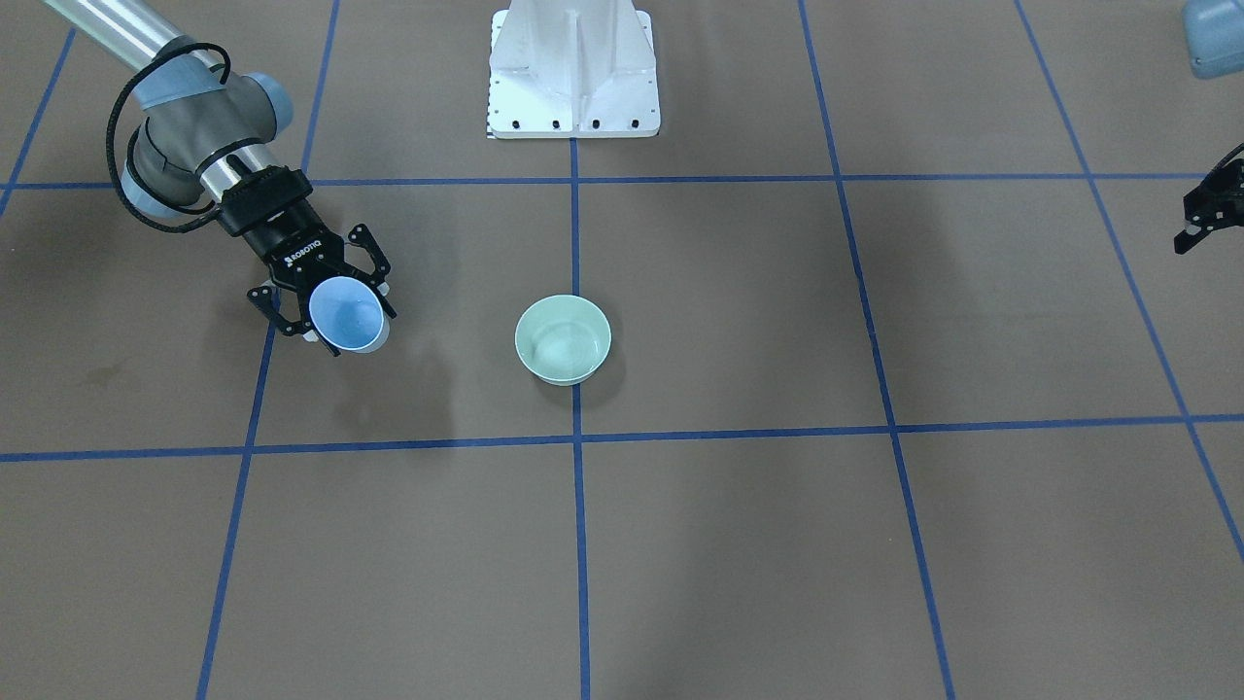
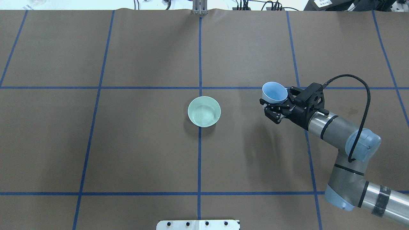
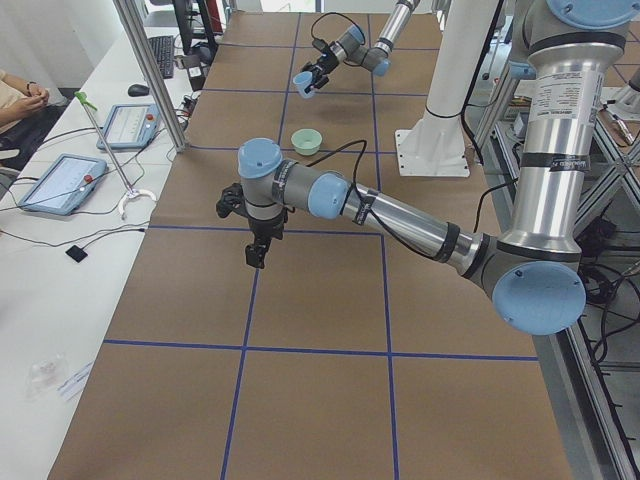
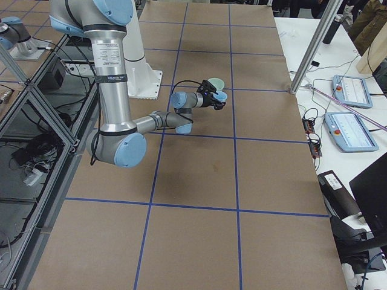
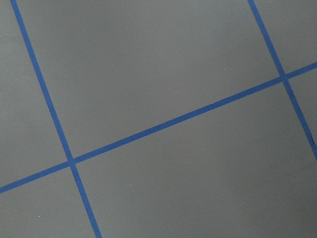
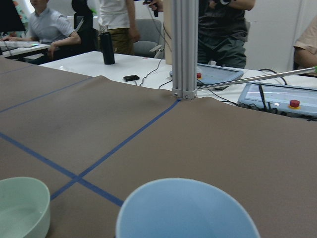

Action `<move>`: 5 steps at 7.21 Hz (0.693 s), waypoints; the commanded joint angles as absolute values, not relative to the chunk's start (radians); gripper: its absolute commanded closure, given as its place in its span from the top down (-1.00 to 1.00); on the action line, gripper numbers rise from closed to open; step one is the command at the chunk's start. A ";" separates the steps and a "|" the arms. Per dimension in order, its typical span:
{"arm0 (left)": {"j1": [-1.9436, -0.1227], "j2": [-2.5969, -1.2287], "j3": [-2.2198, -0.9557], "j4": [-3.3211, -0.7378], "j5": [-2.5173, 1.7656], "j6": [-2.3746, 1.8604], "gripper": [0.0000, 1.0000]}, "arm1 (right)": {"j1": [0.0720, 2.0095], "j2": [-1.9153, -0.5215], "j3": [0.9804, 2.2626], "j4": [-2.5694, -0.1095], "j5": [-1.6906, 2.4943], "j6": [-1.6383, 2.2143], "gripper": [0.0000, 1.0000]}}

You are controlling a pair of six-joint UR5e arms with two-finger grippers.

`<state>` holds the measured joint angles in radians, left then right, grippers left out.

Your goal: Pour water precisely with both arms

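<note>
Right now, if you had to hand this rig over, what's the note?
Right pincer: shut on blue cup, raised and tilted, beside the green bowl, not over it.
Left pincer: off to the side, nothing seen in it; wide open.
No water is visible in the green bowl; none visible in the blue cup.
To do: probably set the cup down.

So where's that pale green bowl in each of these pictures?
Front-facing: green bowl at centre, on a tape line.
Overhead: centre again.
Left side: upper middle, far off.
Right side: upper middle, just beyond the blue cup.
Left wrist: not in it.
Right wrist: bottom-left corner.
Shared landmark: the blue cup in the right pincer, beside the bowl.
</note>
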<state>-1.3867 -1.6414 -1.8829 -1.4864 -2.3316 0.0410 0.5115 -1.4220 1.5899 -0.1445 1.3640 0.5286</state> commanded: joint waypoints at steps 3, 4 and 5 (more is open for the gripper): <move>-1.387 -1.641 -1.881 -1.485 -2.333 0.026 1.00 | 0.557 -1.323 1.592 -0.297 1.603 0.443 -1.00; -1.387 -1.641 -1.879 -1.485 -2.333 0.026 1.00 | 0.555 -1.304 1.592 -0.342 1.632 0.442 -1.00; -1.387 -1.641 -1.878 -1.485 -2.333 0.025 1.00 | 0.557 -1.283 1.621 -0.432 1.629 0.440 -1.00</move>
<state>-1.3867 -1.6414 -1.8791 -1.4851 -2.3332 0.0267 0.5558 -1.3102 1.5984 -0.3388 1.6165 0.4425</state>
